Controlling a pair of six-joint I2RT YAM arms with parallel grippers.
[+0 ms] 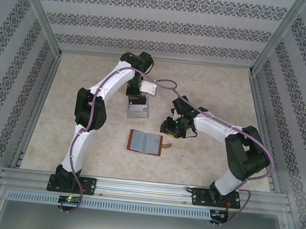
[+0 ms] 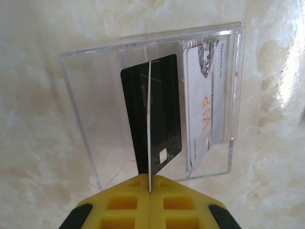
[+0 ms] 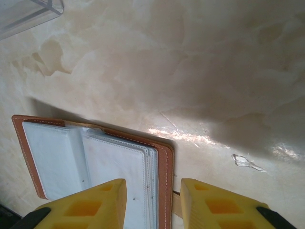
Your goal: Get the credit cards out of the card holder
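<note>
The left claw (image 2: 150,190) is clenched on a thin card (image 2: 149,119), seen edge-on as a pale line running up from between its yellow fingers. It hangs over the clear plastic tray (image 2: 76,95), which sits on the marbled tabletop (image 3: 200,67) towards the far side in the top view. Two credit cards lie in the tray: a black card (image 2: 164,109) near the middle and a white VIP card (image 2: 202,105) in the compartment beside it (whether the held card touches the black one cannot be told).

The card holder (image 1: 145,142) lies open and flat nearer the arm bases, well apart from the tray, its pale sleeves facing up inside a brown border, with its strap tab (image 1: 167,146) poking out to the right.

The right claw (image 3: 153,188) is released, jaws parted, hovering over the holder's strap-side edge: one finger above the sleeves, the other beyond the brown border.
</note>
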